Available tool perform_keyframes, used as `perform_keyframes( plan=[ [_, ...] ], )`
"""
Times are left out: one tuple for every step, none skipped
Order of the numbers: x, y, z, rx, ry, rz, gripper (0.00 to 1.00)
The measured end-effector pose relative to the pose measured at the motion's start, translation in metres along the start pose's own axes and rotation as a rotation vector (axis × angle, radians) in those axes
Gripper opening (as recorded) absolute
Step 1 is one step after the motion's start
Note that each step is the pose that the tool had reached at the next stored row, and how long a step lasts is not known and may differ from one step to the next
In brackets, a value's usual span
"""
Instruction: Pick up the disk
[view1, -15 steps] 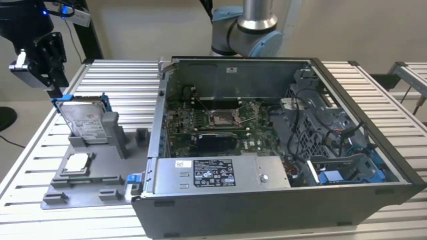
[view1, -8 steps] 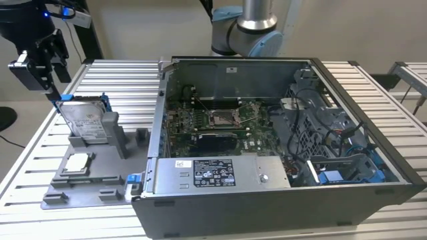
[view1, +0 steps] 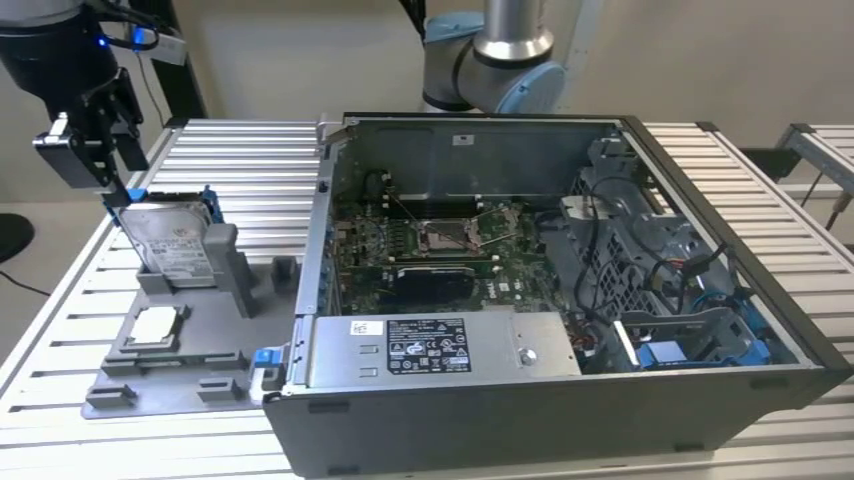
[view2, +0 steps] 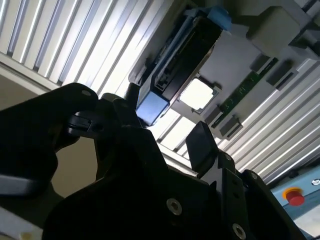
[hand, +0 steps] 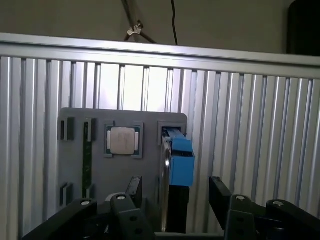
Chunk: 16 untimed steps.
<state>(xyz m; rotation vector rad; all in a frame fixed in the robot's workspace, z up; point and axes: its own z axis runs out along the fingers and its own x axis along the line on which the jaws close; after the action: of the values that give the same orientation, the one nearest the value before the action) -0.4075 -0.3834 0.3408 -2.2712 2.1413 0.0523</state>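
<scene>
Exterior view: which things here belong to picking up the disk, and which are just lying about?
Belongs to the job: disk, upright in the grey holder; end effector, open, by its top.
Lying about: square chip; open computer case.

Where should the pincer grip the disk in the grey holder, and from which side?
Probably the top edge, across its two flat faces, from above. The disk stands upright with its lower part sunk in the holder, so only the top is free, and its thin body fits the open pincer.
</scene>
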Motion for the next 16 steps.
perform_keyframes(
  plan=[
    [-0.0002, 0.0011, 0.0019, 0.0006, -0.0013, -0.003, 1.00],
    [-0.0004, 0.0027, 0.0038, 0.0010, -0.0021, -0.004, 1.00],
    [-0.0005, 0.0042, 0.0055, 0.0013, -0.0029, -0.006, 1.00],
    [-0.0005, 0.0054, 0.0074, 0.0019, -0.0039, -0.007, 1.00],
    [-0.0004, 0.0059, 0.0093, 0.0024, -0.0049, -0.008, 1.00],
    [-0.0003, 0.0060, 0.0112, 0.0026, -0.0060, -0.009, 1.00],
    [-0.0003, 0.0061, 0.0129, 0.0031, -0.0071, -0.009, 1.00],
    [-0.0003, 0.0061, 0.0146, 0.0038, -0.0084, -0.009, 1.00],
    [-0.0002, 0.0061, 0.0164, 0.0045, -0.0101, -0.010, 1.00],
    [-0.0001, 0.0061, 0.0183, 0.0049, -0.0119, -0.010, 1.00],
    [-0.0001, 0.0060, 0.0200, 0.0053, -0.0136, -0.010, 1.00],
    [0.0000, 0.0060, 0.0220, 0.0056, -0.0156, -0.011, 1.00],
    [0.0001, 0.0060, 0.0238, 0.0058, -0.0172, -0.011, 1.00],
    [0.0002, 0.0060, 0.0256, 0.0059, -0.0186, -0.011, 1.00],
    [0.0002, 0.0060, 0.0274, 0.0061, -0.0200, -0.011, 1.00],
    [0.0003, 0.0060, 0.0293, 0.0061, -0.0213, -0.011, 1.00]
  ],
)
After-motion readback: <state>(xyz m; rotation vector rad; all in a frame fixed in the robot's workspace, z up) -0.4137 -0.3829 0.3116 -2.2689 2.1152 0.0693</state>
